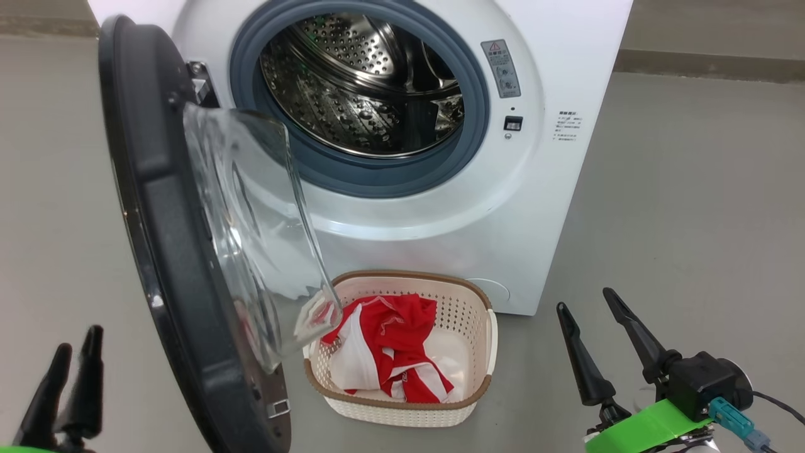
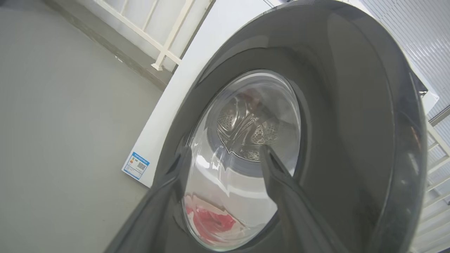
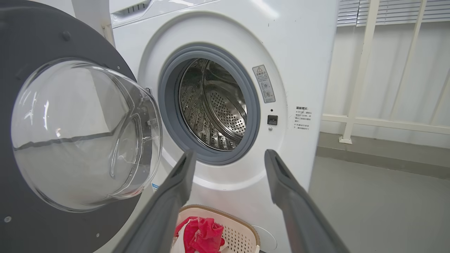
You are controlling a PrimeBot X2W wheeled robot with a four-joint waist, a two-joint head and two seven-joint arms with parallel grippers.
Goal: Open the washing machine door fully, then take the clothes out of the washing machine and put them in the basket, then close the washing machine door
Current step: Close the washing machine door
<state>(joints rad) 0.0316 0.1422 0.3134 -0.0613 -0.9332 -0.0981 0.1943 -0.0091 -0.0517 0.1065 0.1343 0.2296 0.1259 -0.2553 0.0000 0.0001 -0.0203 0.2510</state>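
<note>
- Handling, large round washing machine door with wide glossy black rim and bulging clear glass window: rigid and probably heavy on its hinge. The gloss looks slick and the glass bowl is a poor hold. Best pushed flat on the black rim, far from the hinge.
- Door stands swung wide at the robot's left.
- Small cream-white perforated plastic basket with brown woven-look rim: on the floor just before the big white front-loading washing machine. It holds soft bright red garments with white panels, limp and light.
- Perforated steel drum: no clothing visible inside.
- Left gripper: fingers apart, empty, facing the door's outer face.
- Right gripper: fingers apart, empty.
</note>
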